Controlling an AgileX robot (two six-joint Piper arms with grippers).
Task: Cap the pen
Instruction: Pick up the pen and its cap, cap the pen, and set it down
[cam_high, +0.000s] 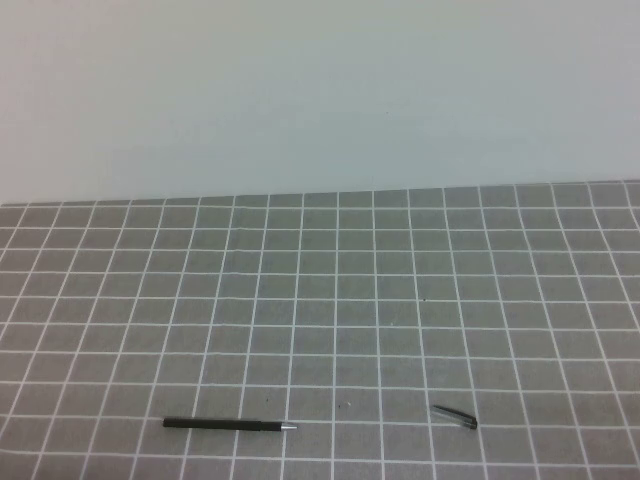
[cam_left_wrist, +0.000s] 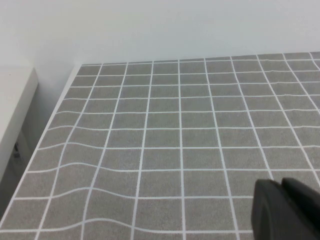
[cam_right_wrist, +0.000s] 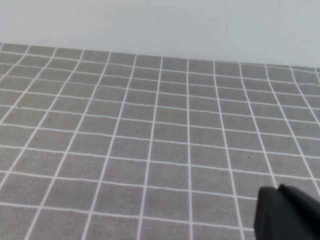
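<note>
A black pen (cam_high: 228, 425) lies flat near the front of the grey gridded table, its silver tip pointing right. Its dark cap (cam_high: 454, 417) lies apart from it, further right along the same front strip. Neither arm shows in the high view. In the left wrist view my left gripper (cam_left_wrist: 285, 210) hangs over bare grid with its black fingers pressed together and nothing between them. My right gripper (cam_right_wrist: 285, 212) in the right wrist view is likewise shut and empty above bare grid. Neither wrist view shows the pen or cap.
The grid mat (cam_high: 340, 300) runs back to a plain white wall. In the left wrist view the table's edge (cam_left_wrist: 55, 107) drops off beside a white ledge (cam_left_wrist: 12, 100).
</note>
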